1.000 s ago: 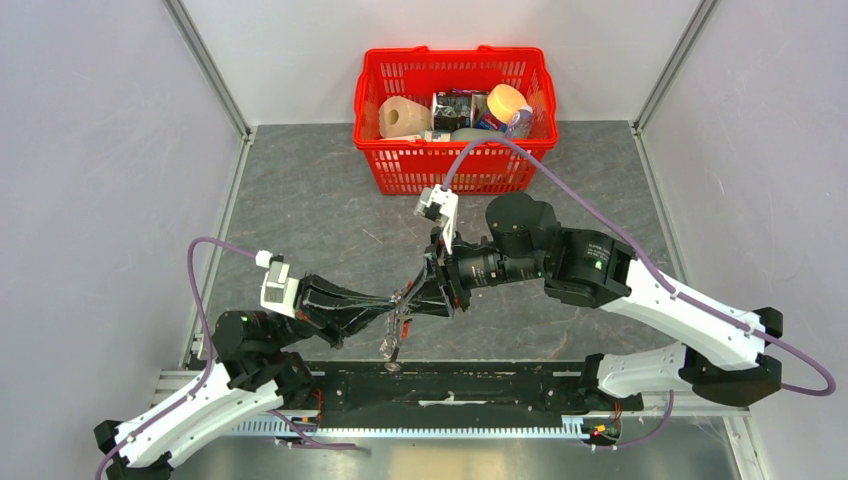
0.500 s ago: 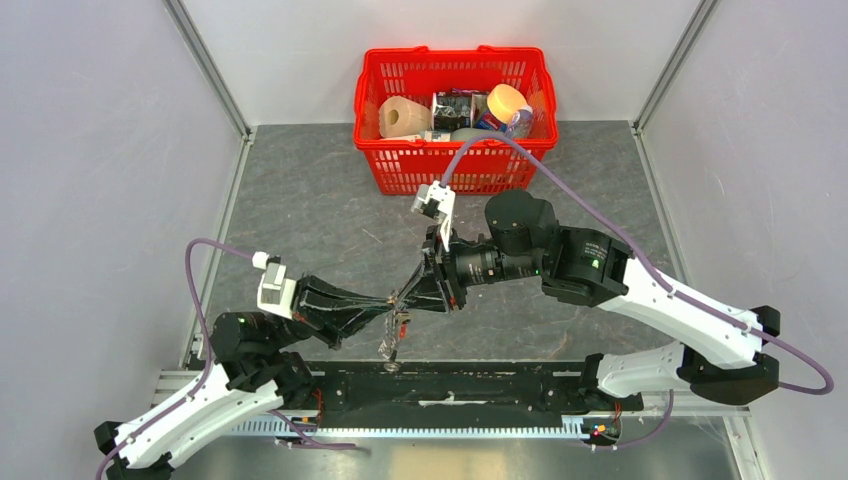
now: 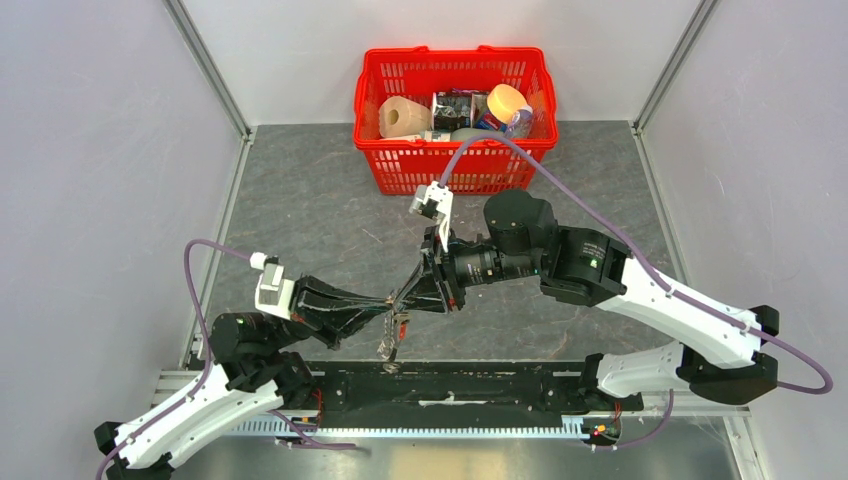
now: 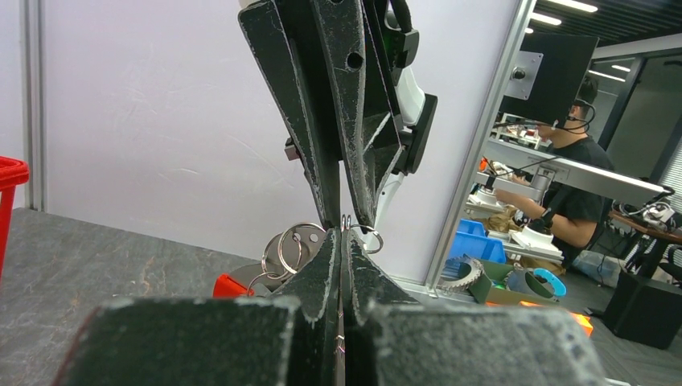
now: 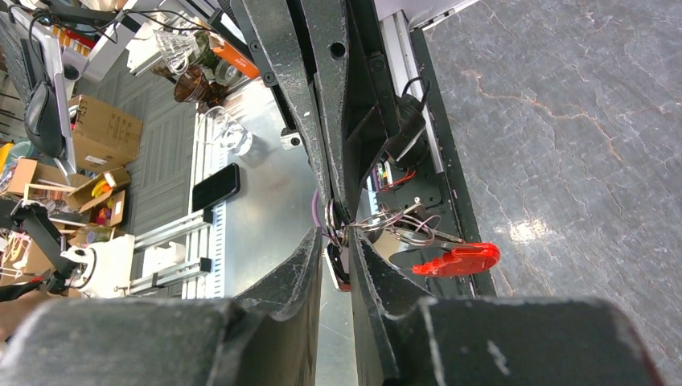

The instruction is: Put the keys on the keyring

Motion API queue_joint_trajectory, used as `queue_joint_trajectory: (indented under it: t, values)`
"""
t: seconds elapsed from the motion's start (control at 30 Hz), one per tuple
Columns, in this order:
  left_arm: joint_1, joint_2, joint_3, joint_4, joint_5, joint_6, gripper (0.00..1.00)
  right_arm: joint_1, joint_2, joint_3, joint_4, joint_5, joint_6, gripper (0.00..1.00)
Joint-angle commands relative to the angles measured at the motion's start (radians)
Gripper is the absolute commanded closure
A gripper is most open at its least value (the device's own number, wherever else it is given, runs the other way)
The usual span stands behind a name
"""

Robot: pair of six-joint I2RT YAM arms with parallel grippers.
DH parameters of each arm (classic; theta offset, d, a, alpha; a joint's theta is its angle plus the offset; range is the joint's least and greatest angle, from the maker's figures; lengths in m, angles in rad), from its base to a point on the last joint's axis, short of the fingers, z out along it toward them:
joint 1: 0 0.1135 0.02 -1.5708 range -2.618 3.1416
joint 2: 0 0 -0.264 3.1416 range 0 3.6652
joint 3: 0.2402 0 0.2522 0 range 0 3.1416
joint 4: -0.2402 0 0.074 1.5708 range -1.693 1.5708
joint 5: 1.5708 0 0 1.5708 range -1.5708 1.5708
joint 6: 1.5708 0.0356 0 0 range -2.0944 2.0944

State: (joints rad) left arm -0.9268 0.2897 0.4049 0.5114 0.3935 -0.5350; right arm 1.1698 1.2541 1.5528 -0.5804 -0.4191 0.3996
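The keyring hangs between my two grippers just above the table's near edge; its silvery ring cluster [image 3: 391,340] dangles below the tips. In the left wrist view its rings [image 4: 288,245] and red strap [image 4: 232,285] sit left of my fingers. My left gripper [image 4: 344,235] is shut on a thin ring of the bunch. My right gripper [image 5: 336,239] meets it tip to tip and is nearly shut around the rings [image 5: 394,227]. The red strap [image 5: 457,259] hangs to the right. The white tag is hidden.
A red basket [image 3: 460,172] with a paper roll, jars and packets stands at the back centre. A black rail [image 3: 450,385] runs along the near edge under the grippers. Grey walls and metal posts close in both sides.
Both arms have crept slightly to the left together; the grippers stay tip to tip with the bunch hanging below. Nothing was let go.
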Motion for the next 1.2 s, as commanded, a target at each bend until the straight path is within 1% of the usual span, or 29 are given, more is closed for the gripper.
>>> queue_joint_trajectory:
  t: [0.0,0.13,0.3,0.33,0.47,0.73,0.77,0.87,0.97,1.03,1.17]
  values:
    - [0.002,0.005,0.023,0.081,-0.026,-0.026,0.98,0.004,0.005,0.003,0.056,-0.023,0.001,0.76]
    - [0.002,0.009,0.024,0.094,-0.027,-0.031,0.98,0.004,0.006,-0.003,0.062,-0.024,0.002,0.76]
    - [0.003,0.015,0.024,0.098,-0.025,-0.033,0.98,0.005,0.006,-0.003,0.068,-0.029,0.004,0.81]
    - [0.003,0.014,0.024,0.099,-0.024,-0.033,0.98,0.005,0.006,-0.004,0.069,-0.031,0.005,0.83]
    - [0.002,0.013,0.022,0.100,-0.025,-0.035,0.98,0.005,0.008,-0.002,0.073,-0.035,0.005,1.00]
    - [0.002,0.008,0.032,0.081,-0.033,-0.044,0.98,0.009,0.005,0.003,0.059,-0.042,0.002,1.00]
    - [0.002,0.007,0.035,0.074,-0.032,-0.052,0.95,0.009,0.004,0.007,0.049,-0.041,-0.003,1.00]
    - [0.003,-0.003,0.066,-0.007,-0.010,-0.064,0.76,0.009,-0.002,0.024,0.006,-0.037,-0.010,1.00]
    - [0.002,-0.019,0.123,-0.122,0.033,-0.057,0.65,0.010,-0.007,0.042,-0.044,-0.048,-0.021,1.00]
    - [0.002,-0.028,0.164,-0.188,0.067,-0.050,0.60,0.010,-0.010,0.044,-0.069,-0.064,-0.022,1.00]
    - [0.002,-0.020,0.241,-0.327,0.120,-0.011,0.57,0.009,-0.021,0.032,-0.090,-0.106,-0.012,1.00]
